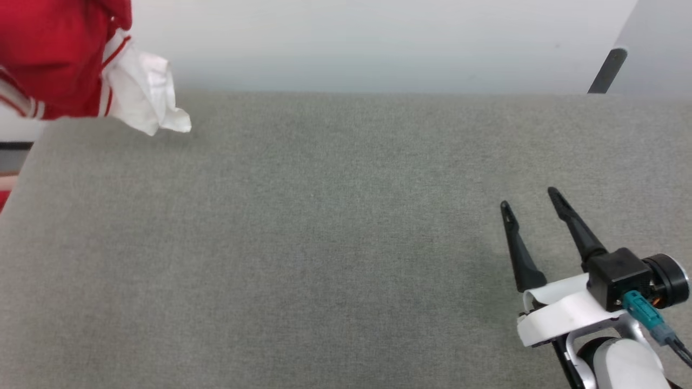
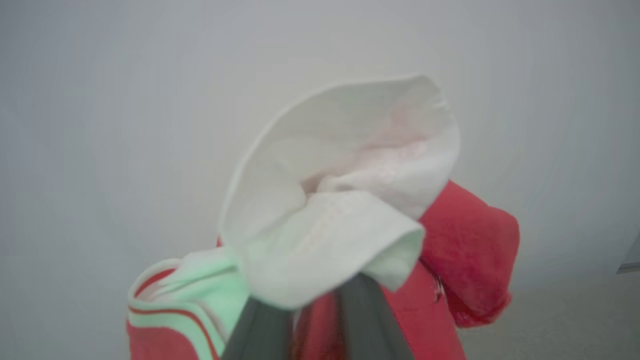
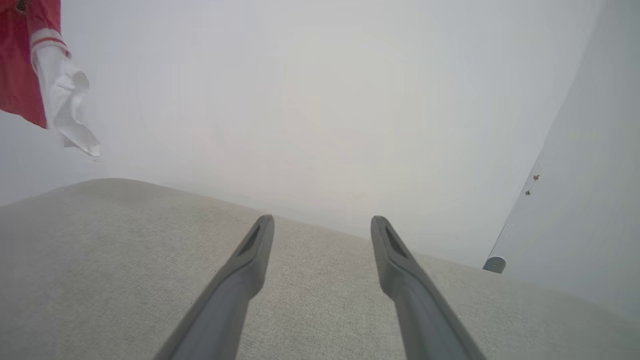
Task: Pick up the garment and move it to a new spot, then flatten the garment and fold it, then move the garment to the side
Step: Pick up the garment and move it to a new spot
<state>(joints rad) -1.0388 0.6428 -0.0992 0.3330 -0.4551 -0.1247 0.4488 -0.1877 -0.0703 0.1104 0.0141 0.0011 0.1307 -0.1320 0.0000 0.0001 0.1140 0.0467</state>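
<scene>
Head view, from the left: the garment (image 1: 54, 59) hangs bunched above the far left corner of the grey surface (image 1: 324, 243). Its red body is gathered up, and one white sleeve with red-striped trim droops toward that corner. From the right wrist view the sleeve's lowest fold looks clear of the surface rather than resting on it.

The left wrist view shows the left gripper (image 2: 312, 300) with its two dark fingers (image 2: 367, 320) drawn close together and red and white cloth pinched between them. The sleeve flares open just past the fingertips, and the red cloth spills to either side.

The middle of the grey surface is bare fabric, flat and unwrinkled.

Over the near right part of the surface sits the right gripper (image 1: 529, 198). Its fingers are spread wide and point toward the surface's far edge, with nothing between them. Their tips do not touch the fabric.

Past the far right corner of the surface a dark slanted post (image 1: 608, 70) stands against the pale wall (image 1: 378, 38).
</scene>
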